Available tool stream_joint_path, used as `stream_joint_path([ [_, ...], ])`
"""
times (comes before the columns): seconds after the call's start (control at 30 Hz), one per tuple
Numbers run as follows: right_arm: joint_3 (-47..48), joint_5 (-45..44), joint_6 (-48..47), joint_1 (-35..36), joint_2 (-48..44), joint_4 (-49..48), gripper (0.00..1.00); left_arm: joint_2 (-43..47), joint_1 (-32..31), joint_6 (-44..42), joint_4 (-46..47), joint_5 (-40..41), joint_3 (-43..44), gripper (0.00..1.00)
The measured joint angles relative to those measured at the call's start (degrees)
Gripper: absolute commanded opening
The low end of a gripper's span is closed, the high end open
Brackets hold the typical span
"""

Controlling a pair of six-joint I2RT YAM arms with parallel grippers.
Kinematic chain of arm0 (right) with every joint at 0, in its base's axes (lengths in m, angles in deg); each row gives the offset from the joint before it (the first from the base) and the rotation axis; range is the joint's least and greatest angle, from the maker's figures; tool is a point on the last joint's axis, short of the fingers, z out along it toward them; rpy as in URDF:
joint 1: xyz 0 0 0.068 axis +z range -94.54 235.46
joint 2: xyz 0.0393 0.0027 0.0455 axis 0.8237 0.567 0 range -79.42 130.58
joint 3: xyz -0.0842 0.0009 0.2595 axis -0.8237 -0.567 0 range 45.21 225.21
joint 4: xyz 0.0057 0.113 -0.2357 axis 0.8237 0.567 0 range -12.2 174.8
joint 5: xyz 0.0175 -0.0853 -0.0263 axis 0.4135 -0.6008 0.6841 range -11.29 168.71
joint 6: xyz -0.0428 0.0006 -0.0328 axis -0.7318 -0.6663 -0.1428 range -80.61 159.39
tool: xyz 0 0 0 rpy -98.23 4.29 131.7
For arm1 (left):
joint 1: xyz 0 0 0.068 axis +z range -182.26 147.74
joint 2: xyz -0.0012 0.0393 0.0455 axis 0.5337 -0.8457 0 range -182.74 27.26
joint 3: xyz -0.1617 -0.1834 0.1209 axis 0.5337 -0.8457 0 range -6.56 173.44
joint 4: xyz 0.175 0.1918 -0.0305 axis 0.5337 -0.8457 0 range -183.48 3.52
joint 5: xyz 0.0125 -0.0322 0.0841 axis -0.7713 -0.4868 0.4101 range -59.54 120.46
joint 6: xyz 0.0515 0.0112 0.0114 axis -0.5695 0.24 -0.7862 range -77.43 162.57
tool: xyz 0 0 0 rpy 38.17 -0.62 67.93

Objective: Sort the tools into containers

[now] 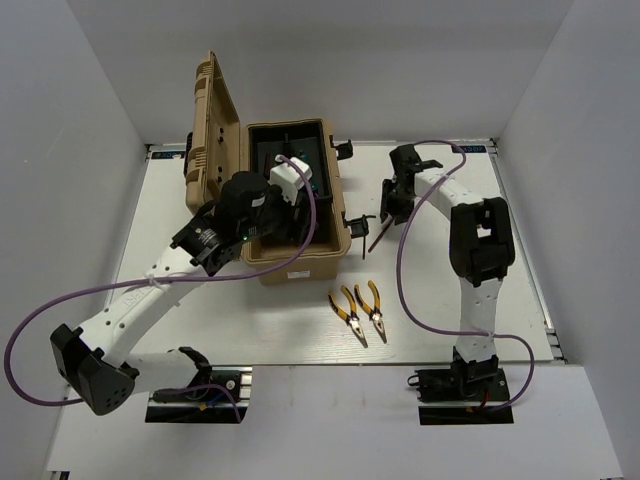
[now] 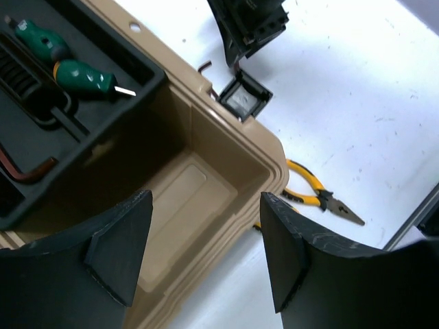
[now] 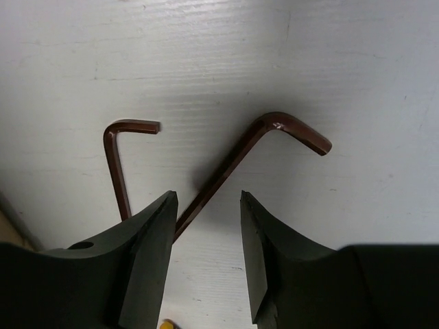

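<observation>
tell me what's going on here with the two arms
Tools are being sorted into the tan toolbox, whose lid is open. The left gripper hangs open and empty over the box's deep compartment; green-handled screwdrivers lie in its black tray. The right gripper is open, straddling the shaft of the larger hex key on the table, beside a smaller hex key. Two pliers wait on the table.

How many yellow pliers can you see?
2. One pliers and a second pliers lie side by side on the table, near the toolbox. More could hide inside.
</observation>
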Motion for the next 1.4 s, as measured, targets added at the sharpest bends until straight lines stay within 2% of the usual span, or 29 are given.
stream_joint_path([
  [0.3,-1.31,-2.95,1.40,1.97,1.20,0.02,0.46,1.90,-1.14,2.14,0.24,0.20,-2.08,0.74],
  [0.4,-0.68,-5.18,1.66,2.89,2.10,0.28,0.41,2.75,-1.51,2.64,0.13,0.20,-2.08,0.74],
  [0.5,-0.63,-7.02,1.99,3.39,2.23,0.55,0.32,3.78,-1.95,3.02,-0.07,0.39,-2.10,0.74],
  [0.53,-0.68,-7.30,2.05,3.43,2.23,0.61,0.25,4.04,-1.97,3.15,-0.09,0.44,-2.10,0.74],
  [0.6,-0.94,-7.76,2.49,3.39,2.23,0.59,0.19,4.46,-2.21,3.21,-0.13,0.48,-2.10,0.74],
  [0.63,-0.96,-7.89,2.75,3.28,2.23,0.61,0.11,4.61,-2.36,3.34,-0.13,0.57,-2.10,0.74],
  [0.77,-2.58,-7.28,3.87,2.36,1.22,-0.39,0.00,5.16,-2.60,3.67,-0.17,0.66,-2.40,0.74],
  [1.0,-7.02,-3.89,3.76,-2.19,-1.86,-0.57,0.00,5.29,-3.04,3.85,-0.24,0.79,-2.51,0.74],
  [1.13,-7.93,1.01,1.03,-5.42,-3.39,-0.02,0.00,5.31,-3.39,3.85,-0.13,0.74,-2.86,0.74],
  [1.4,-5.99,10.97,-4.90,-6.36,-13.35,1.01,0.00,5.20,-4.00,3.85,0.02,0.61,-3.13,0.74],
])
